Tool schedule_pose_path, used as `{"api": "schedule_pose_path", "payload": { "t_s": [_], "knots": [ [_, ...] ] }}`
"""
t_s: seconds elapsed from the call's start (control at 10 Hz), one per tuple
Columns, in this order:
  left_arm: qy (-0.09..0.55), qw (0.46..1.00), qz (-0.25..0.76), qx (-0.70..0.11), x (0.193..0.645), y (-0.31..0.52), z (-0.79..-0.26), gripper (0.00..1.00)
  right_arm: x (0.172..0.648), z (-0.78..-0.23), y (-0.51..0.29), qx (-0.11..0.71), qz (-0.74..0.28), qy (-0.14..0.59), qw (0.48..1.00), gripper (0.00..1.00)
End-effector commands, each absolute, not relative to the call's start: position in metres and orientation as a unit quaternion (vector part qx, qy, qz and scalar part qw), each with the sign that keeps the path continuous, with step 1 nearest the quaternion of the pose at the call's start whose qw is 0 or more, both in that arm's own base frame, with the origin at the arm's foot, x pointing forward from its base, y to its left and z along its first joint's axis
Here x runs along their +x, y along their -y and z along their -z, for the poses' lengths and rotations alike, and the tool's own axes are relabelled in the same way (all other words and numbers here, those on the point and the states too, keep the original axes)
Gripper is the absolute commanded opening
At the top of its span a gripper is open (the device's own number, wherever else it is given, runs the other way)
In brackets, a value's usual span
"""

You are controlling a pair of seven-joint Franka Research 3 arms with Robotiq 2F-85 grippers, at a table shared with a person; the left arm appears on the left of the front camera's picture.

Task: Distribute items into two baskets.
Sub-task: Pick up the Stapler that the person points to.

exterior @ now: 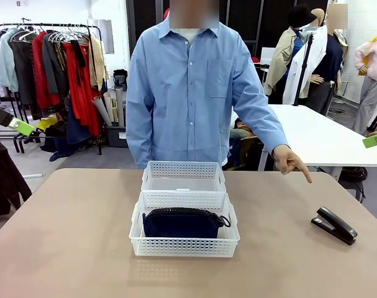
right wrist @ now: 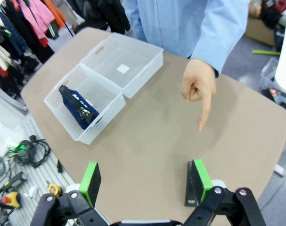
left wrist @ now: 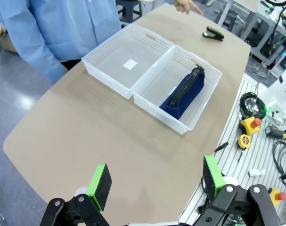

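Stapler (exterior: 335, 225) at four o'clock from the nearer basket (exterior: 184, 247) looks rigid, dense; I'd grip across its midbody. Left pincer (left wrist: 157, 184) and right pincer (right wrist: 145, 181) gape empty.

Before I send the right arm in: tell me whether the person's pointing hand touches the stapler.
Apart. The front view shows bare table between the person's hand and the stapler.

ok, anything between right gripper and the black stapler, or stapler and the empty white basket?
Nothing visible between the open right gripper and the black stapler. Toward the empty white perforated plastic basket nothing lies in the way either, but the person's pointing hand hangs close to that route.
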State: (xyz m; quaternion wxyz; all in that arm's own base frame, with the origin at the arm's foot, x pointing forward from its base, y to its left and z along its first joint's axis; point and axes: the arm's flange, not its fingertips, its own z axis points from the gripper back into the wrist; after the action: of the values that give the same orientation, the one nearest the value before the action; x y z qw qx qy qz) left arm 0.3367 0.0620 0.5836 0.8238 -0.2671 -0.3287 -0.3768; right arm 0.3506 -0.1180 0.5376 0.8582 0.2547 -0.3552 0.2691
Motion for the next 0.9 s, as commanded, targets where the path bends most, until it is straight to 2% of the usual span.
{"api": "schedule_pose_path", "payload": {
  "t_s": [0.0, 0.4, 0.8],
  "knots": [
    [0.331, 0.82, 0.379, -0.271, 0.337, -0.062, -0.584, 1.0, 0.392, -0.545, 0.11, 0.234, -0.292, 0.302, 0.877, 1.0],
    [0.331, 0.82, 0.379, -0.271, 0.337, -0.062, -0.584, 1.0, 0.452, -0.527, 0.091, 0.186, -0.279, 0.2, 0.921, 1.0],
    [0.331, 0.82, 0.379, -0.271, 0.337, -0.062, -0.584, 1.0, 0.471, -0.494, 0.075, 0.088, -0.266, 0.12, 0.953, 1.0]
  ]
}}
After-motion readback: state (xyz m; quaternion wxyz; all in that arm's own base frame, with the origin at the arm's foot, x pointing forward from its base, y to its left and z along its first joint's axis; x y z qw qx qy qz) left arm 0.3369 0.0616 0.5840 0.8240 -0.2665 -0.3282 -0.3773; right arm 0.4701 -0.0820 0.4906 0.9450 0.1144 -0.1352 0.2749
